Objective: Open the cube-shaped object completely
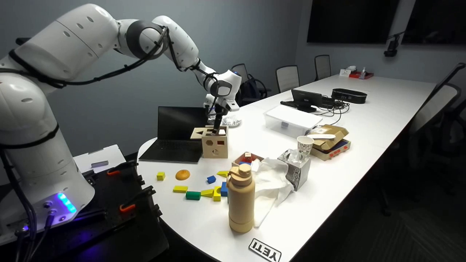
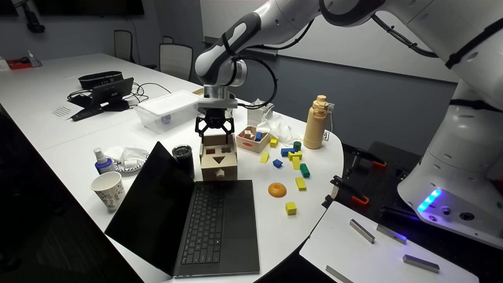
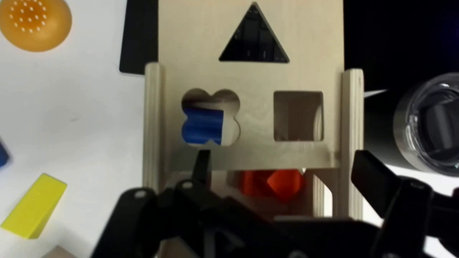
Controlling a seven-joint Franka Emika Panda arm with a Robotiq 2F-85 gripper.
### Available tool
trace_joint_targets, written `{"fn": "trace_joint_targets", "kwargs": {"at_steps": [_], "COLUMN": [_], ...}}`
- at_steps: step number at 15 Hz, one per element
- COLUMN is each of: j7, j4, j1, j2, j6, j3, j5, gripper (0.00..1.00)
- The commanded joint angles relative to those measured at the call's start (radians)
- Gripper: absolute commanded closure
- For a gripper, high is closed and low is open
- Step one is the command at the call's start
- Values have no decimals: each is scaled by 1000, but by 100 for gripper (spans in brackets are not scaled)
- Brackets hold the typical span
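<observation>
Presently, the cube-shaped box [image 1: 215,147], made of light wood with shaped holes cut in its faces, is found on the white tabletop [image 1: 309,203], just beside an unfolded black laptop [image 2: 204,224]. Its lid [image 3: 256,107], pierced by a triangle, a clover and a square, is slid only partway out between the side walls, so that part of the interior is left uncovered. The lid's outer end is extended over the laptop, whose dark surface can be seen through the triangle in the wrist view. A blue piece [image 3: 204,125] is glimpsed beneath the clover, and red shapes [image 3: 283,182] are revealed in the uncovered part.

At the top of the box, the claw [image 2: 214,140] is held with its fingers spread well apart. In the wrist view, one finger is placed by the lid's inner edge and the other by the wall nearest a dark tumbler [image 3: 430,125]; whether the wood is touched by either cannot be told.

Near the box, a wooden tray [image 2: 241,142] is filled with blocks, while yellow blocks [image 2: 300,183] and an orange half-ball [image 2: 277,190] are scattered beyond. A tan bottle [image 2: 315,127] is stood upright, well apart.
</observation>
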Motion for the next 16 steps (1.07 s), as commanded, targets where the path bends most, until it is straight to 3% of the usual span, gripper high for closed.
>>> {"fn": "trace_joint_targets", "kwargs": {"at_steps": [1, 10, 16], "j7": [24, 145, 206], "j4": [-121, -319, -391], "j1": [19, 118, 125], "j2": [-122, -373, -450], "j6": [87, 177, 191], "j3": [-25, -84, -77], "j5": [-4, -148, -218], "gripper": [0, 0, 0]}}
